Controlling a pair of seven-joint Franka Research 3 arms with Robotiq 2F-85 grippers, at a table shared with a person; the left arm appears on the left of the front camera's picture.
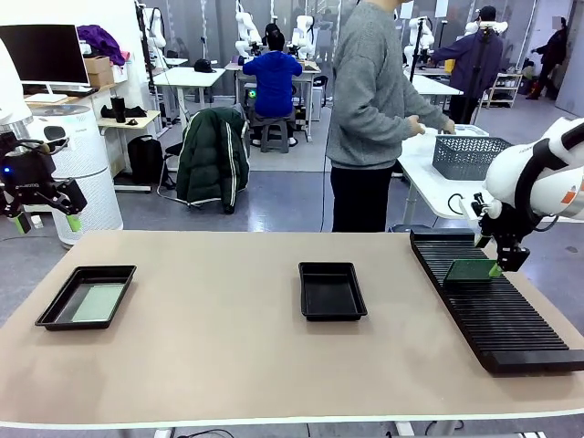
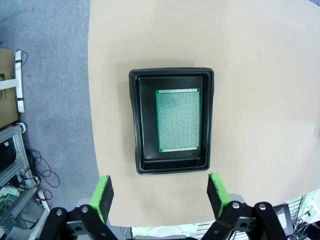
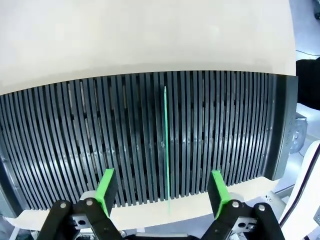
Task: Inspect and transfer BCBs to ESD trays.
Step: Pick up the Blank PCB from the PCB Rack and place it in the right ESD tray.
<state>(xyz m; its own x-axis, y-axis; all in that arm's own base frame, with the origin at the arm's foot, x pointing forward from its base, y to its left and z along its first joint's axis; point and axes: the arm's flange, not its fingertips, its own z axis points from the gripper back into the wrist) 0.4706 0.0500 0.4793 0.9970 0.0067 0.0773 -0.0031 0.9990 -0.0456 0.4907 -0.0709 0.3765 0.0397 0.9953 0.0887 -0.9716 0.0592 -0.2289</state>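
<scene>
- Risk, missed pinch: the upright board (image 3: 165, 145), a thin flat green rectangular circuit board, stands edge-on in a slot of the rack (image 3: 75, 135), a long black slotted plastic holder at the right of the beige surface (image 1: 228, 365). It sits roughly centred between the green pads. Any sideways offset on closing would likely press it against a slot wall instead of clamping it.
- Risk, jamming: a lift not in line with the slot may bind the board or drag the rack.
- Risk, slip: a pinch on the top edge alone may let the board swing during transfer.
- Destination: the centre tray (image 1: 332, 290), a shallow black rectangular plastic tray, lies empty. The matching left tray (image 2: 135, 120) already carries the seated board (image 2: 177, 120), a second green board, flat on its floor.
- Right gripper (image 3: 162, 192): spread wide, one pad on either side of the upright board, touching nothing and holding nothing.
- Left gripper (image 2: 160, 196): spread wide, hovering above the left tray, well clear of it, holding nothing.
</scene>
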